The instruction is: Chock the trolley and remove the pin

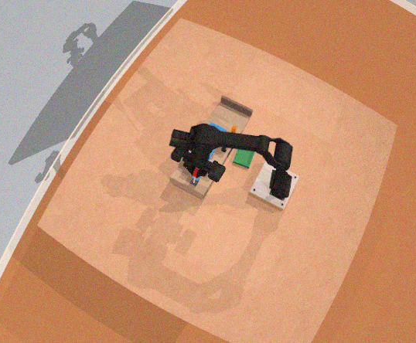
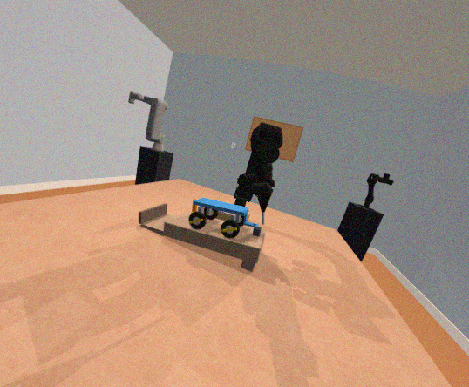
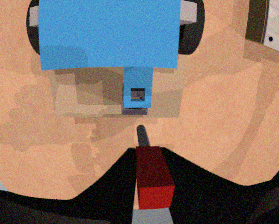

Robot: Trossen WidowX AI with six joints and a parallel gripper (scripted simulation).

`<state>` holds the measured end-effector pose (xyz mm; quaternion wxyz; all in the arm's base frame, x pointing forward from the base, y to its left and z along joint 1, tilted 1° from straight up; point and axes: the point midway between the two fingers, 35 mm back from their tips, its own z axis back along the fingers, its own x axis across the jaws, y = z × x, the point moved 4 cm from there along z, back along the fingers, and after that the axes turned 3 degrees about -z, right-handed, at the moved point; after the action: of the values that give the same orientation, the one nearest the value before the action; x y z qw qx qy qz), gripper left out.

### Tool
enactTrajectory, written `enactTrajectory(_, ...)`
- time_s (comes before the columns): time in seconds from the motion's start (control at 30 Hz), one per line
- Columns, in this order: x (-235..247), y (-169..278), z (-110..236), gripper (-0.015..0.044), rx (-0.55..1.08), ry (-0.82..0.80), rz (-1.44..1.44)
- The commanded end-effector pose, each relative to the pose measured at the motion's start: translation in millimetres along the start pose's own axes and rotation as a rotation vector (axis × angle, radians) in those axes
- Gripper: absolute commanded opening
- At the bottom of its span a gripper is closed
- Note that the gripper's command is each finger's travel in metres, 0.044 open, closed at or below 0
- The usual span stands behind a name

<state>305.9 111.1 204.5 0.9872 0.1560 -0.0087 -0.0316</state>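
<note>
The blue trolley (image 1: pixel 215 126) (image 2: pixel 220 207) (image 3: pixel 110 12) stands on the tan ramp (image 1: pixel 232 116) (image 2: pixel 214 241). Its uphill tab (image 3: pixel 137 94) shows an empty hole. My gripper (image 1: pixel 196 173) (image 2: pixel 262 201) (image 3: pixel 146 153) is shut on the red-headed stop pin (image 1: pixel 196 171) (image 3: pixel 154 177) and holds it just above the tab, clear of the hole; the pin's thin shaft (image 2: pixel 262 214) (image 3: pixel 142 135) points down. The chock's orange handle (image 1: pixel 233 128) shows beside the trolley on the tray side; I cannot tell whether it touches a wheel. The green tray (image 1: pixel 243 157) lies next to the ramp.
A dark stop wall (image 1: pixel 236 105) (image 2: pixel 152 213) (image 3: pixel 262 3) closes the ramp's low end. My arm's white base plate (image 1: pixel 261 181) sits right of the tray. Other robots on black pedestals (image 2: pixel 152 166) (image 2: pixel 360 228) stand off the table.
</note>
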Motion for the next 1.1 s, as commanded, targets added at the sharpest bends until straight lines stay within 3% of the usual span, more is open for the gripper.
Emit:
enactTrajectory(0.0,1.2,7.4,1.6,0.0,0.005,-0.011,0.001)
enactTrajectory(0.33,-1.4,15.8,2.0,0.0,0.005,-0.011,0.001)
enactTrajectory(1.07,-80.3,12.0,-1.7,0.0,0.005,-0.004,-0.001)
